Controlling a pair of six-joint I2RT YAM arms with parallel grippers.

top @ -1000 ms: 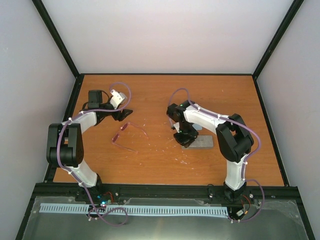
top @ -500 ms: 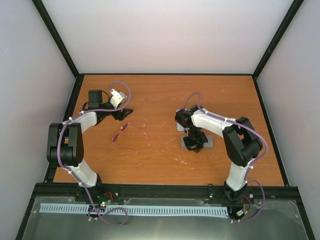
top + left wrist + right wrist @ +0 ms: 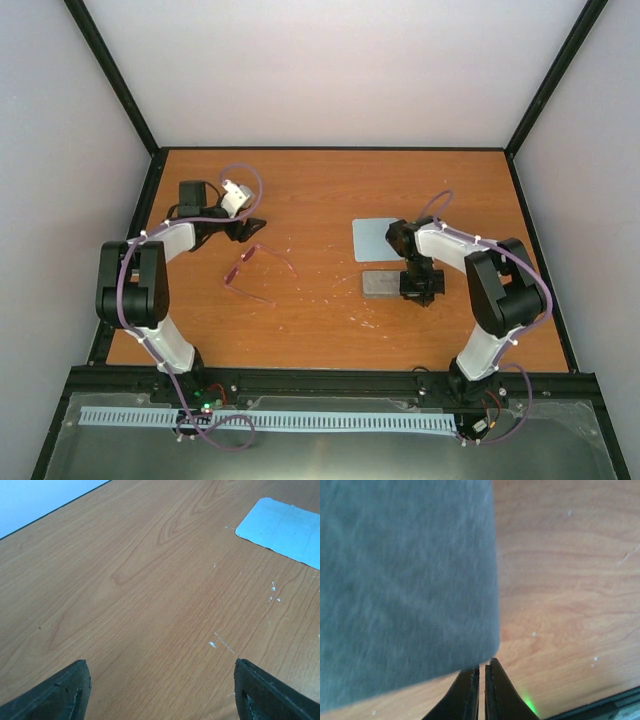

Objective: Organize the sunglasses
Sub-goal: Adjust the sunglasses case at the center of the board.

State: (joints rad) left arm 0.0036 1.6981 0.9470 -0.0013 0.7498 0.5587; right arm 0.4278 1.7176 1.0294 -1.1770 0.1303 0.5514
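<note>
Through the overhead camera I recorded the thin, translucent pink-red sunglasses [image 3: 256, 268] lying on the brown wood-grain table [image 3: 320, 190], left of centre. Their temple arms were unfolded and neither arm touched them. The left gripper [image 3: 162, 692] hung just beyond them on the far side. Its dark fingers [image 3: 67, 695] were spread wide, with only bare tabletop between them. The pale blue square cloth [image 3: 372, 238] lay flat right of centre, and the grey rectangular case [image 3: 381, 283] sat just on its near side. The right gripper [image 3: 481, 682] stood at the case's right end, its tips pressed together with nothing between them. The blurred right wrist view put the tips at the case's corner, but I could not confirm contact.
</note>
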